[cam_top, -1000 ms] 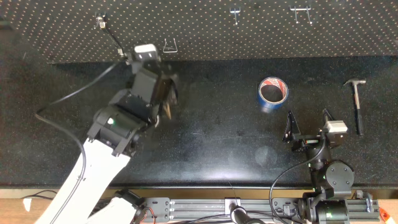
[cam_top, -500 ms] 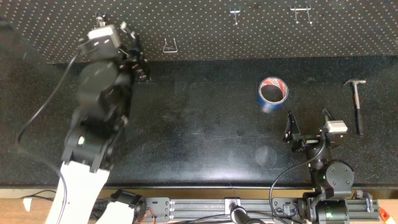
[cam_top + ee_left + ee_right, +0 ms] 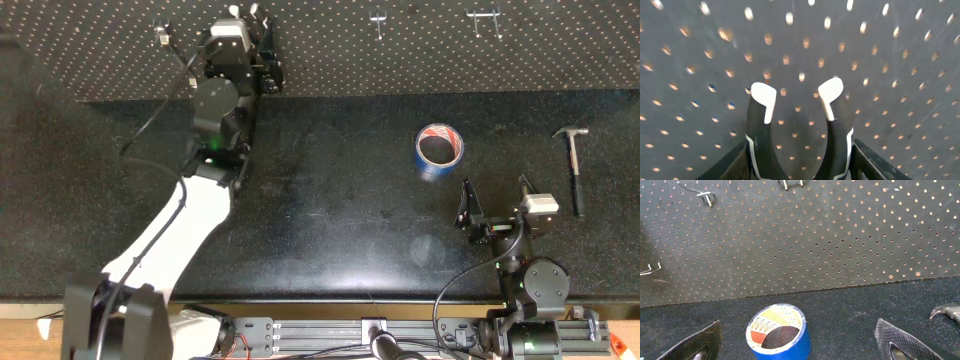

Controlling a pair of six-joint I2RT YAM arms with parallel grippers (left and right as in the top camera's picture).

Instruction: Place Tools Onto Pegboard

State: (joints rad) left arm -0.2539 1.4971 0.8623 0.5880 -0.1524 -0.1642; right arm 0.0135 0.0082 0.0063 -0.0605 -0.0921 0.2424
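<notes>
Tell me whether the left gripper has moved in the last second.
Yes. In the top view the left gripper has gone from over the tabletop up the picture to the pegboard.

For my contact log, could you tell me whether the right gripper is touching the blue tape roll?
Apart. The top view shows bare mat between the right gripper and the blue tape roll.

Pegboard (image 3: 420,50): dark, perforated, standing upright; two metal hooks (image 3: 378,22) hang on its right half, both bare.
Tape roll (image 3: 439,150): blue, lying flat with its core up, in front of the pegboard, near its foot.
Hammer (image 3: 574,168): lying flat, off the pegboard, right of the roll; metal head toward the pegboard, dark handle pointing away.
</notes>
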